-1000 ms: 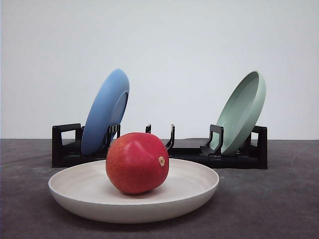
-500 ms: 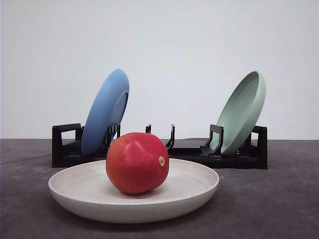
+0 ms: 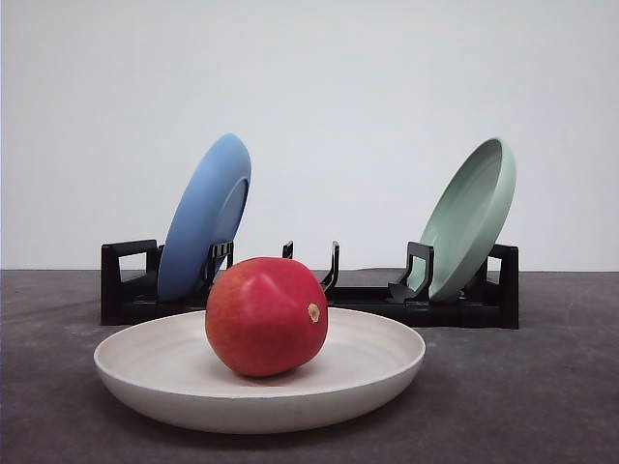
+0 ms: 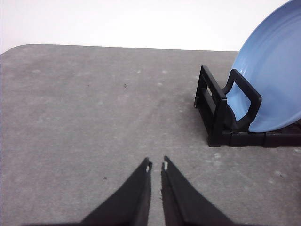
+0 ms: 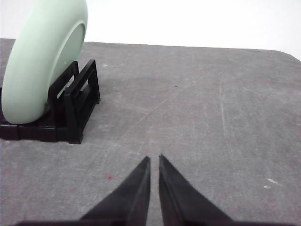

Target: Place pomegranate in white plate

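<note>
1. The pomegranate [image 3: 267, 316] is seen resting inside the white plate [image 3: 382, 369], at about the plate's middle, with its small tan nub turned to the right.
2. The white plate is set flat on the grey table [image 3: 542, 387], at the near centre of the scene; nothing else is held in it.
3. Behind the plate, a black dish rack [image 3: 126, 282] is stretched from left to right across the table.
4. A blue plate [image 3: 205, 217] is stood on edge in the left end of the rack, leaned to the right at its top.
5. A pale green plate [image 3: 471, 217] is stood on edge in the right end of the rack, also leaned to the right at its top.
6. The middle slots of the rack are seen between the two standing plates, just behind the pomegranate.
7. In the left wrist view, the left gripper [image 4: 155, 165] is shown over bare table with its fingers drawn almost together, only a thin gap left between the tips, and nothing is grasped; the blue plate [image 4: 273, 80] and the rack's end [image 4: 221, 113] are seen nearby.
8. In the right wrist view, the right gripper [image 5: 154, 158] is likewise shown with fingers nearly closed on nothing, over bare table, with the pale green plate [image 5: 42, 61] in its rack end [image 5: 77, 101] nearby.
</note>
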You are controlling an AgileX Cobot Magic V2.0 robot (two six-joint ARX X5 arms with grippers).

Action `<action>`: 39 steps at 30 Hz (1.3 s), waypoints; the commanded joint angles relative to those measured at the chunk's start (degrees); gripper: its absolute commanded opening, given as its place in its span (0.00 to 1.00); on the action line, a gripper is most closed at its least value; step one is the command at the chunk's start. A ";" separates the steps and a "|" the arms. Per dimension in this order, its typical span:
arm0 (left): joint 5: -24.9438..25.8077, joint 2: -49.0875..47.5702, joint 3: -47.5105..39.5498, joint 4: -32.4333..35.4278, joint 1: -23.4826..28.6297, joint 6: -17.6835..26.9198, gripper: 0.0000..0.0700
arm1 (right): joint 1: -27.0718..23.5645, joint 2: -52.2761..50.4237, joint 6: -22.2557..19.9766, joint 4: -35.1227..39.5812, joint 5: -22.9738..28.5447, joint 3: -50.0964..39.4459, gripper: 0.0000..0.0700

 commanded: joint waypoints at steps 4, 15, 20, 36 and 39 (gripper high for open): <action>-0.13 -0.07 -0.55 0.70 0.09 0.59 0.03 | -0.09 -0.15 0.61 0.59 0.00 -0.26 0.04; -0.13 -0.07 -0.55 0.70 0.09 0.59 0.03 | -0.09 -0.15 0.61 0.59 0.00 -0.26 0.04; -0.13 -0.07 -0.55 0.70 0.11 0.59 0.03 | -0.09 -0.15 0.61 0.59 0.00 -0.26 0.04; -0.13 -0.07 -0.55 0.70 0.09 0.59 0.03 | -0.09 -0.15 0.61 0.59 0.00 -0.26 0.04; -0.13 -0.07 -0.55 0.70 0.09 0.59 0.03 | -0.09 -0.15 0.61 0.59 0.00 -0.26 0.04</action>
